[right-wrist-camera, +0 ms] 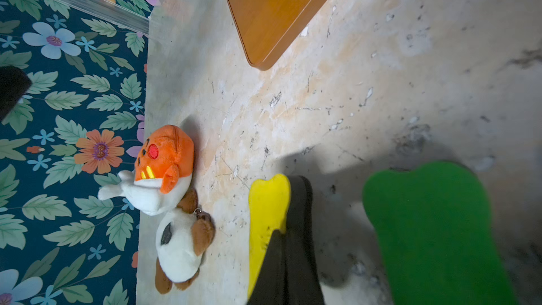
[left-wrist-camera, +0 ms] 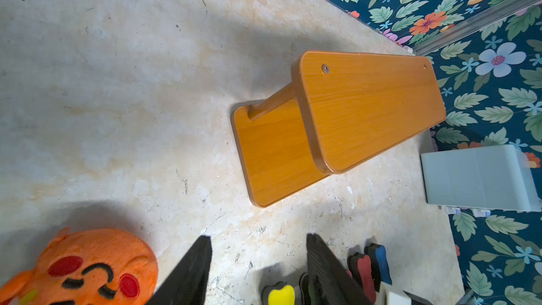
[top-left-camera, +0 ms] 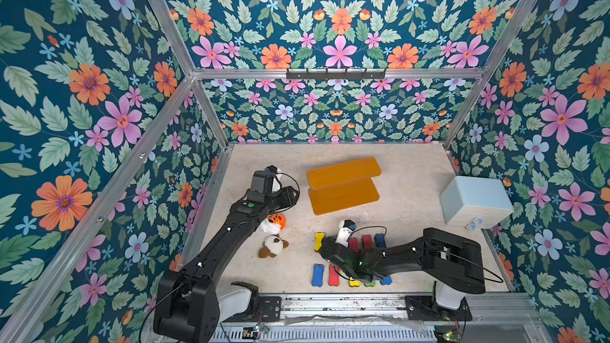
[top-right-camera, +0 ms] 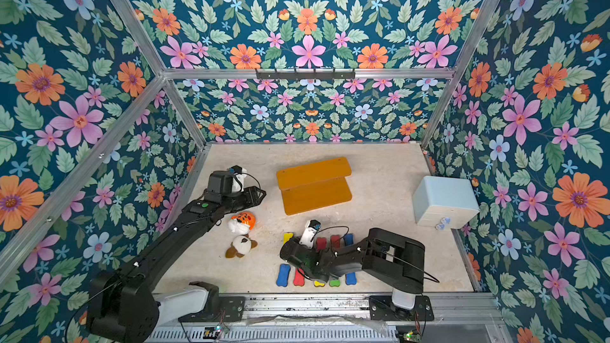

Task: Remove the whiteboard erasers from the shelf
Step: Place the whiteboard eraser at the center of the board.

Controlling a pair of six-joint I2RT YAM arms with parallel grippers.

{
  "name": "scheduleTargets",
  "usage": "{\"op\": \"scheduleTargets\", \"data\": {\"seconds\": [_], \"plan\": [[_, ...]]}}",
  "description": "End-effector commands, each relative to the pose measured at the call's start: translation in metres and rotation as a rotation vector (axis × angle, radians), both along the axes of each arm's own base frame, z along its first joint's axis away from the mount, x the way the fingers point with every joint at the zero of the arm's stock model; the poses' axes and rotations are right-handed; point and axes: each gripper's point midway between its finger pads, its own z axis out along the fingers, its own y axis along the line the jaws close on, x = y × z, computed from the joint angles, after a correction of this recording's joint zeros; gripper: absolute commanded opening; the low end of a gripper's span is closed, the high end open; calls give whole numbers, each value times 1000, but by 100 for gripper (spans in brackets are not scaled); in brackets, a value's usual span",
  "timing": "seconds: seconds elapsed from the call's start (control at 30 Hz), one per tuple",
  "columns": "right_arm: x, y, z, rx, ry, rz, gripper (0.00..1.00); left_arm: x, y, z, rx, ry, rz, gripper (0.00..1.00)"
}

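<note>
The orange-brown shelf (top-left-camera: 343,193) (left-wrist-camera: 366,112) stands at mid-table with both boards bare. The whiteboard erasers lie on the table in front of it in two rows. Yellow (top-left-camera: 318,240), red (top-left-camera: 366,240) and blue (top-left-camera: 380,240) show in the back row, and blue (top-left-camera: 318,275) and red (top-left-camera: 333,275) in the front row. My right arm (top-left-camera: 333,252) covers others. My right gripper (right-wrist-camera: 286,247) is shut and empty, just over the yellow eraser (right-wrist-camera: 268,209), beside a green one (right-wrist-camera: 434,230). My left gripper (left-wrist-camera: 258,237) (top-left-camera: 294,196) hovers open and empty, left of the shelf.
An orange plush toy (top-left-camera: 275,221) and a brown-and-white plush (top-left-camera: 274,245) lie left of the erasers, under my left arm. A pale blue box (top-left-camera: 475,202) stands against the right wall. Floral walls close in the table on three sides.
</note>
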Motion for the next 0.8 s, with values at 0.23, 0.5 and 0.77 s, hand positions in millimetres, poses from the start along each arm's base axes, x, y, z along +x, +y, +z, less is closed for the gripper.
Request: {"op": "scheduleTargets", "data": {"seconds": [0.23,0.5,0.77], "plan": [[-6,-3,-7,4,37,-10,10,1,2,2,17,-15,-5,58],[-4,1,21,-1,-21,33,32,2,4,6,23,-35,1,59],[20,-42,122,-253,-398,72,60,14,37,35,170,-211,117,98]]}}
